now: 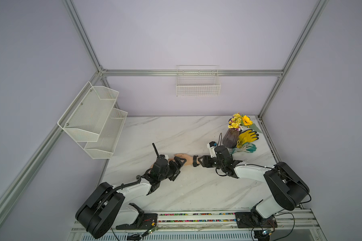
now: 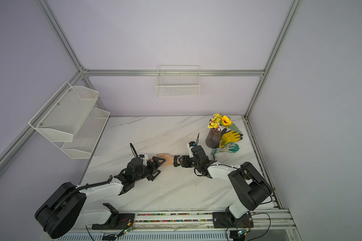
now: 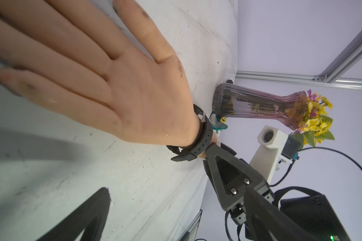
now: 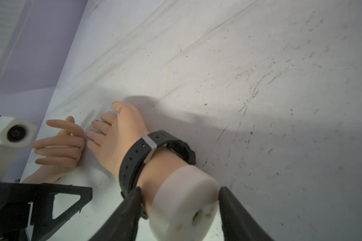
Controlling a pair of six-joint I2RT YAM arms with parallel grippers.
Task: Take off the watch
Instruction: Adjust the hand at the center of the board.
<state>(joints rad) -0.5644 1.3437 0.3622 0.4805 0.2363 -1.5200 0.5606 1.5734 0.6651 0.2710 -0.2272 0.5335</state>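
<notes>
Our left end effector [image 1: 179,168] hangs released by the mannequin hand [image 1: 183,158]; the right end effector [image 4: 179,189] straddles its wrist beside the watch [image 4: 134,158], whether clenched we cannot tell.

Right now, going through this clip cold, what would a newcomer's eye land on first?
A flesh-coloured mannequin hand lies on the marble table, wearing a black watch on its wrist. The right gripper straddles the hand's white wrist end beside the strap, while the left gripper stands open by its fingers. In the far right corner, a vase of yellow flowers and a yellow glove add bright colour.
</notes>
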